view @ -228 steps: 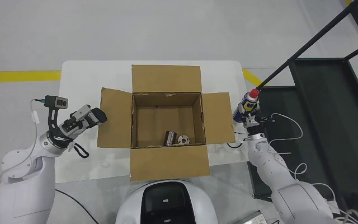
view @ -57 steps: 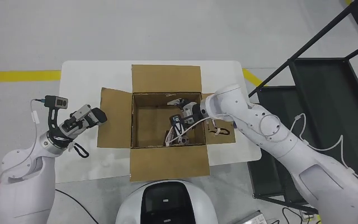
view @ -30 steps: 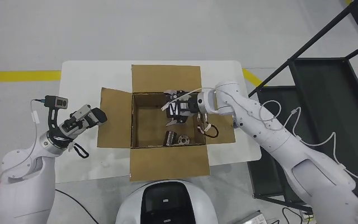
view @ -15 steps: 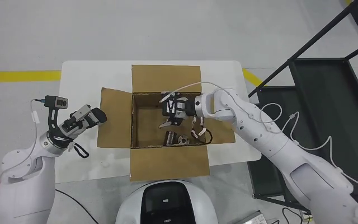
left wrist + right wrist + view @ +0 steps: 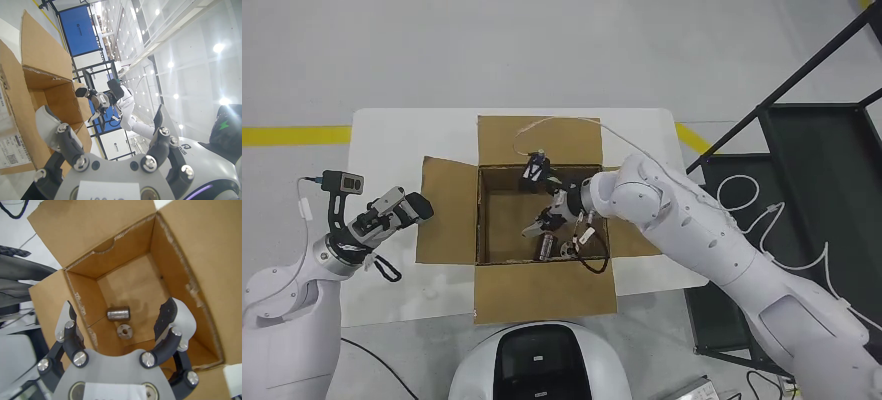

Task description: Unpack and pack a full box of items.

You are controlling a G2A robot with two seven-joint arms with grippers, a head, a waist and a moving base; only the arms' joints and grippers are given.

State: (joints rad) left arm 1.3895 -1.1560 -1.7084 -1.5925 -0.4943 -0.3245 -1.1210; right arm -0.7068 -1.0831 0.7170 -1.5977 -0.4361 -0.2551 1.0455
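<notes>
An open cardboard box [image 5: 542, 290] stands in the middle of the white table [image 5: 402, 140]. On its floor, against the near wall, lie a short metal cylinder [image 5: 543, 247] and a round metal flange [image 5: 568, 249]. My right gripper [image 5: 557, 232] hangs tilted over the box opening, well above them, open and holding nothing. In the right wrist view the cylinder [image 5: 118, 313] and flange [image 5: 124, 331] lie between the spread fingers [image 5: 168, 315], lower down. My left gripper [image 5: 402, 212] stays left of the box's left flap, open and empty; its wrist view looks past the box [image 5: 47, 79].
A black metal rack [image 5: 802, 200] stands right of the table, with loose white cables [image 5: 742, 190] trailing from the right arm. The box's four flaps are folded outward. A yellow floor line [image 5: 292, 135] runs behind the table on the left.
The right arm, earlier holding a spray can by the rack, has come over the box without it. Over the last second its gripper turned and sank toward the metal parts. The left arm stayed still.
</notes>
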